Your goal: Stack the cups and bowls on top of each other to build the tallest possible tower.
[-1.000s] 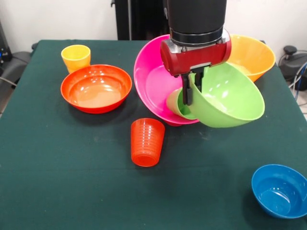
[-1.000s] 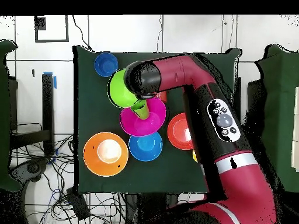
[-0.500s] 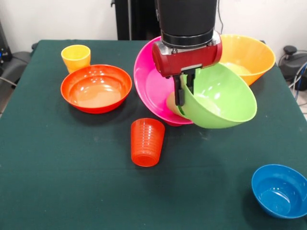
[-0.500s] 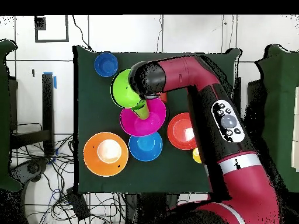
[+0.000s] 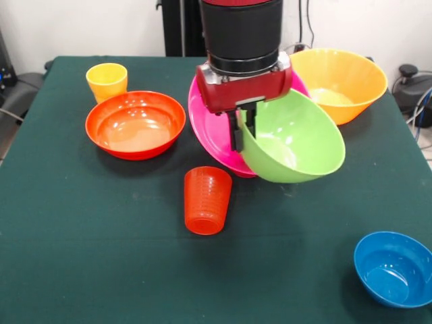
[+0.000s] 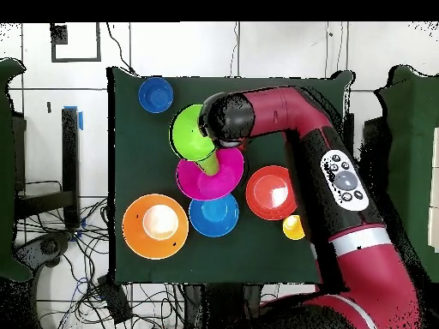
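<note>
Right now the red and black arm's gripper point(image 5: 241, 131) is clamped on the near rim of the glossy lime green plastic bowl point(image 5: 293, 138), one dark finger point(image 5: 237, 131) outside the wall and the other inside it, so the bowl hangs tilted from the claw with its mouth turned up and toward the right, clear of the dark green table point(image 5: 101, 236). Directly behind the claw and the green bowl stands the large pink plastic bowl point(image 5: 206, 118), tipped up on edge with its hollow facing the front; the green bowl overlaps its right half, though I cannot tell whether the two touch. From above, the green bowl point(image 6: 190, 130) sits just beside the pink one point(image 6: 206, 176), with the medium blue bowl point(image 6: 213, 214) against the pink bowl's other side. The large yellow-orange bowl point(image 5: 341, 77) stands upright behind and to the right. The ribbed orange-red plastic tumbler point(image 5: 206, 200) is just in front of the claw. Further left are the wide shallow red-orange bowl point(image 5: 135, 123) and, beside it, the small yellow tumbler point(image 5: 106, 81). A small dark blue bowl point(image 5: 393, 268) sits alone near the front right corner.
</note>
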`<action>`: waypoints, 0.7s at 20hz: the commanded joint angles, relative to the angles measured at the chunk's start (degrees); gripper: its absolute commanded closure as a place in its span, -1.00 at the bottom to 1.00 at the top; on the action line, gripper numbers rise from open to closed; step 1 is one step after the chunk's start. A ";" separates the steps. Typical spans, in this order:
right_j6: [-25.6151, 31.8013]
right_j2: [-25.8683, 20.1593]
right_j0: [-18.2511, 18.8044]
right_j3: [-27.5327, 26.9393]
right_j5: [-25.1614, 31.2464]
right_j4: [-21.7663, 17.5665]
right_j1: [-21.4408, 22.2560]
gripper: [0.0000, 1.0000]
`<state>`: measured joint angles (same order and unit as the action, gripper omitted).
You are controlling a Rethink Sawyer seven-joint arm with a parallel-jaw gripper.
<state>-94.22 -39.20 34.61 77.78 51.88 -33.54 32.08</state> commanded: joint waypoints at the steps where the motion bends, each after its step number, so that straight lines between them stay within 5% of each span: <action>1: 21.05 -2.68 2.00 2.68 2.87 -3.12 -2.78 1.00; 14: 24.07 -8.16 5.64 7.51 -2.79 -4.58 -3.12 1.00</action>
<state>-89.66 -43.68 40.40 80.66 51.86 -33.87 32.00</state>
